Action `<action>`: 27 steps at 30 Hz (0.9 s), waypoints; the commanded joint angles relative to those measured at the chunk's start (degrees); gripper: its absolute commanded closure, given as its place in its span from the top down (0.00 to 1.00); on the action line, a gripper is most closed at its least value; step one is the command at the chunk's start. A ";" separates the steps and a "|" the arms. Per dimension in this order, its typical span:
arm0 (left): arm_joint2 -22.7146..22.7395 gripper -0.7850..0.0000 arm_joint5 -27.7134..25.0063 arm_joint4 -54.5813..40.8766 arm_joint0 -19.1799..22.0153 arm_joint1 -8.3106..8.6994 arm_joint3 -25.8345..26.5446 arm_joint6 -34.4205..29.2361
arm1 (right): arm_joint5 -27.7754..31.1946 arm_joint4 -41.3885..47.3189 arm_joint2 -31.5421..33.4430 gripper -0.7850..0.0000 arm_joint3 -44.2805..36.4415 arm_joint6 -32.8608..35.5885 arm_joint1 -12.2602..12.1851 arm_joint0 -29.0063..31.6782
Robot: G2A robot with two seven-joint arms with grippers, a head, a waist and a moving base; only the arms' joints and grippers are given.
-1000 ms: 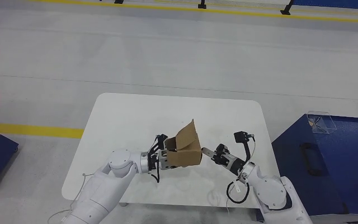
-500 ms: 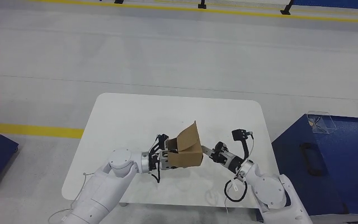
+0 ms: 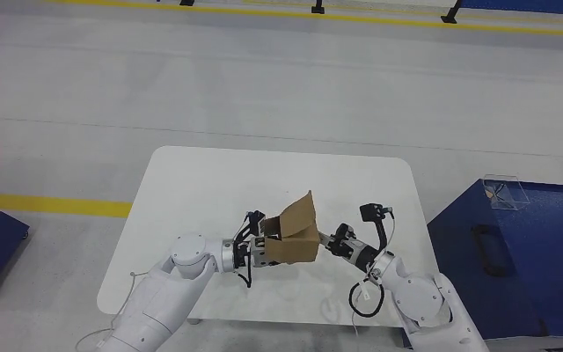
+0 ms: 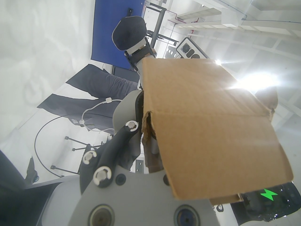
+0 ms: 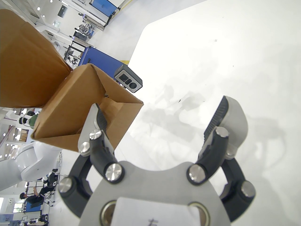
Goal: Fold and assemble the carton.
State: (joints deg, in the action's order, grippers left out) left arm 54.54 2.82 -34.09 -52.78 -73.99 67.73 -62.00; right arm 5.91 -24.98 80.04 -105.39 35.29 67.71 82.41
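Note:
A brown cardboard carton [image 3: 292, 238] is held well above the white table near its front edge, one large flap raised. My left gripper [image 3: 256, 247] is at its left end, shut on a carton wall [image 4: 150, 142]; the carton [image 4: 207, 128] hides the far finger. My right gripper [image 3: 325, 240] is at the carton's right end, open [image 5: 160, 116] with nothing between its fingers. One of its fingers [image 5: 100, 118] lies against the edge of the carton's [image 5: 68, 109] open end, where an inner flap shows folded inward.
The white table [image 3: 220, 180] has bare room behind and to the left of the carton. A blue cabinet [image 3: 501, 255] stands right of the table, with a clear plastic box [image 3: 506, 189] on top. The table's front edge is close under both arms.
My right gripper has barely moved, staying at the carton's right end. The carton's raised flap has tipped slightly lower. The left arm has stayed put.

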 commanded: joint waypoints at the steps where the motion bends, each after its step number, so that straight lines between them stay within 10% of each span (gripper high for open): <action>1: 0.03 0.00 0.02 -0.03 -0.02 0.00 0.01 -0.07 | -0.13 -0.15 -0.22 1.00 0.08 -0.16 -0.02 -0.11; 27: -0.21 0.00 -0.23 -0.27 -0.12 -0.20 0.22 -0.35 | 0.01 0.30 -0.77 1.00 0.83 -1.03 -0.47 1.00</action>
State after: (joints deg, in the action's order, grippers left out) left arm 54.37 2.57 -34.41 -52.92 -74.18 67.97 -62.34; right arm 5.97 -24.60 79.35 -104.53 34.38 67.24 83.43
